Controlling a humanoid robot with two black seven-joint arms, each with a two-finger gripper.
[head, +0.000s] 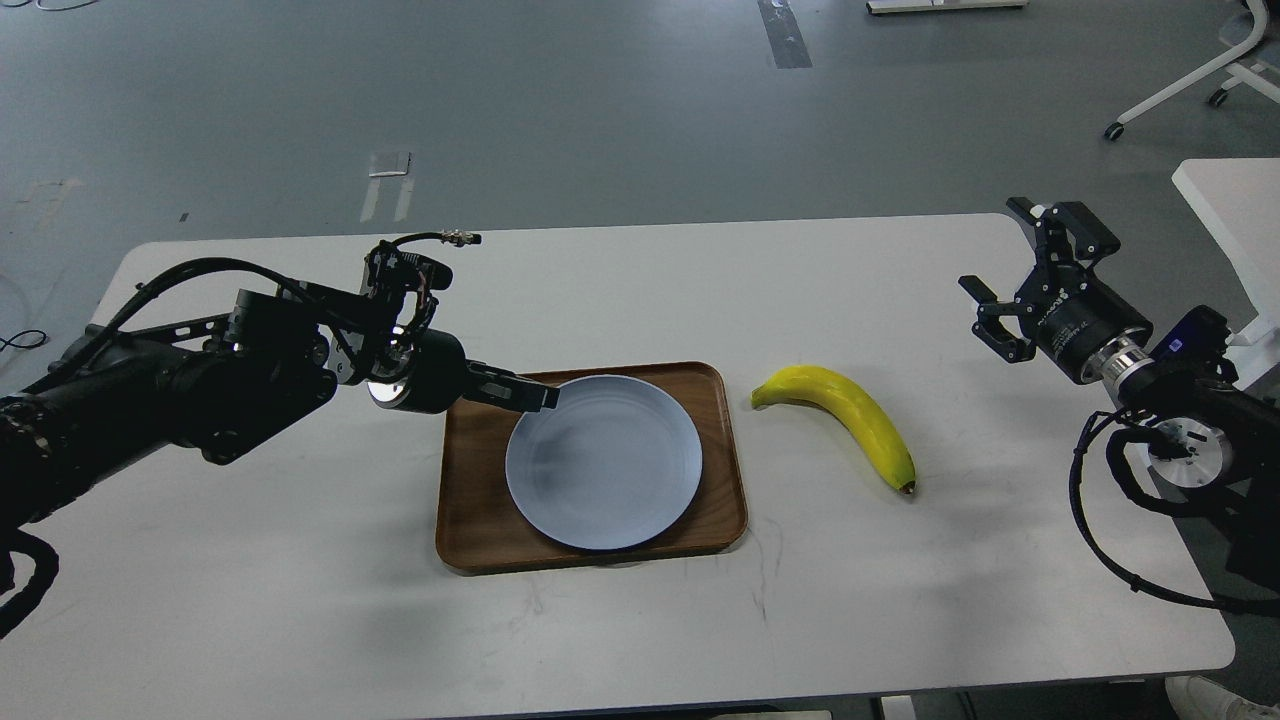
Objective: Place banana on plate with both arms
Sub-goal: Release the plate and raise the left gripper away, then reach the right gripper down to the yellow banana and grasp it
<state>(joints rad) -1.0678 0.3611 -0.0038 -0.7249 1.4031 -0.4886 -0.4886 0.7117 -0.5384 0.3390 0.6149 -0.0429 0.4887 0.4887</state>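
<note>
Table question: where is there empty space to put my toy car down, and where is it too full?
Bare table lies in front of the wooden tray, and behind it up to the far edge. There is a narrow strip between the tray and the banana. It is crowded at the plate, where the left gripper reaches its rim.

Your two arms [170,385] are black with silver joint rings and loose black cables looping alongside; each ends in a black two-fingered hand [535,397].

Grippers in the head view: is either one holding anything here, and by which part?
The left gripper is at the plate rim's upper left, but a grip cannot be told. The right gripper is open and empty. The banana lies untouched.
</note>
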